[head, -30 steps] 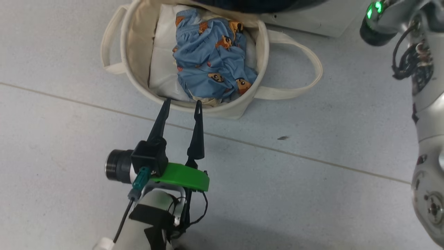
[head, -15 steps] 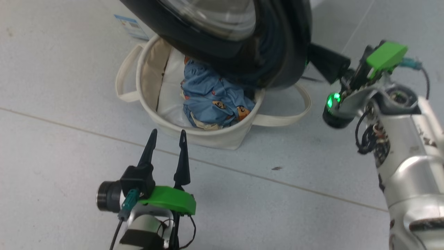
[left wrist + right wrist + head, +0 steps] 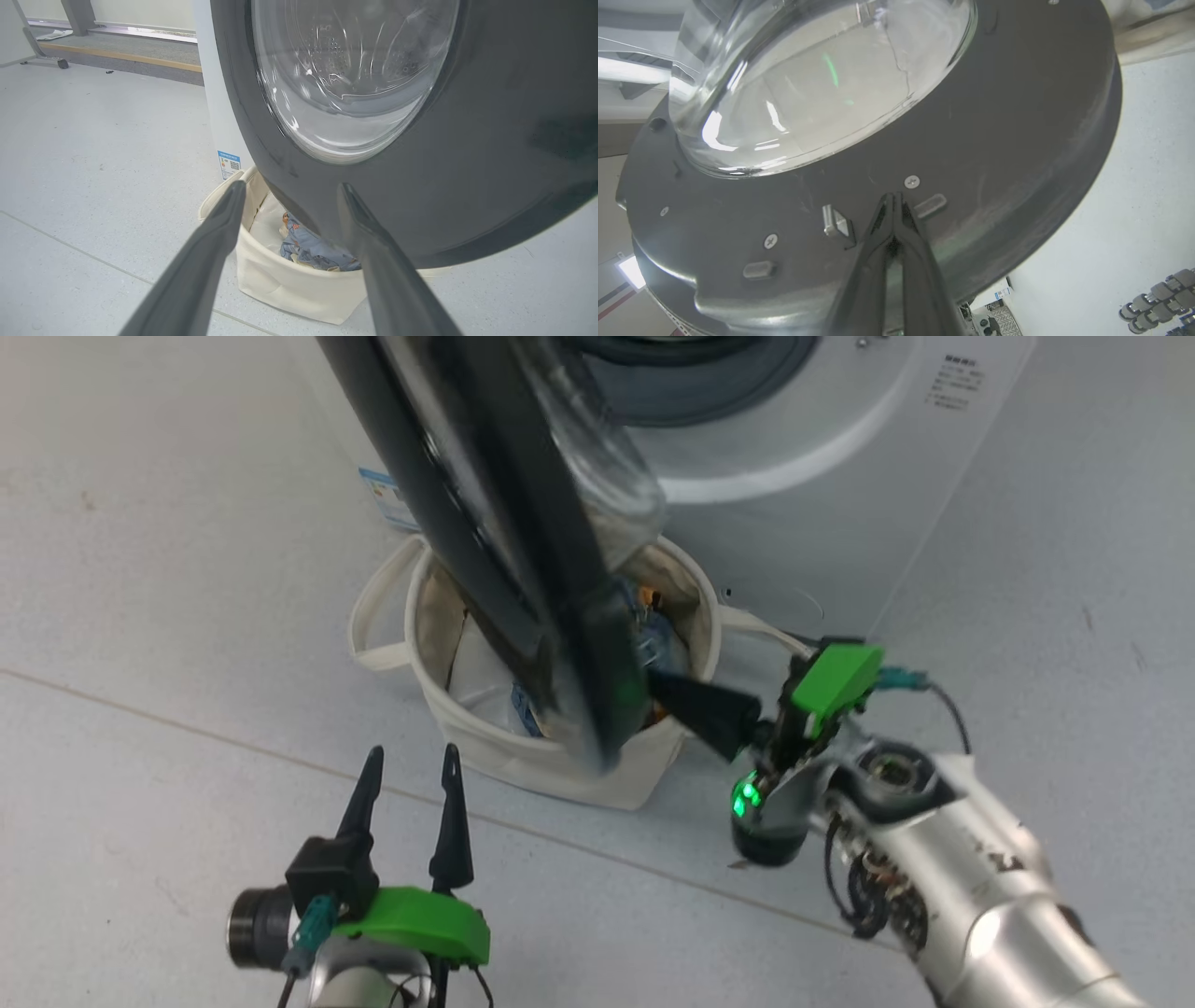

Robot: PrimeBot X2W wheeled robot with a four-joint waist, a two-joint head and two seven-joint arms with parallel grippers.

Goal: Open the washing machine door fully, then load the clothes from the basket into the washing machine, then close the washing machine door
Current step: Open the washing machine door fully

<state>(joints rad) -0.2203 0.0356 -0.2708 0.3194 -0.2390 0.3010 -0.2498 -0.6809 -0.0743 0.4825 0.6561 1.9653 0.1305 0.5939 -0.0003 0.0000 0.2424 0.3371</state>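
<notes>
The washing machine (image 3: 822,476) stands at the top of the head view. The washing machine door (image 3: 523,569) hangs open and edge-on over the basket (image 3: 551,775). My right gripper (image 3: 658,689) is shut on nothing, its tips against the door's inner face (image 3: 1017,140) below the glass bowl (image 3: 822,79). The clothes (image 3: 313,249), blue with bears, lie in the basket (image 3: 289,284), mostly hidden behind the door (image 3: 490,163). A bit of the clothes (image 3: 658,639) also peeks out beside the door. My left gripper (image 3: 411,761) is open in front of the basket, its tips (image 3: 290,185) apart and empty.
Grey tiled floor (image 3: 140,616) surrounds the basket, whose loop handle (image 3: 373,635) sticks out to the left. A blue label sticker (image 3: 229,163) marks the machine's side. A low platform (image 3: 117,51) lies far behind in the left wrist view.
The head view has tilted up, bringing the machine into sight. The door now shows edge-on above the basket, with the shut right gripper on its inner side. The left gripper stays open.
</notes>
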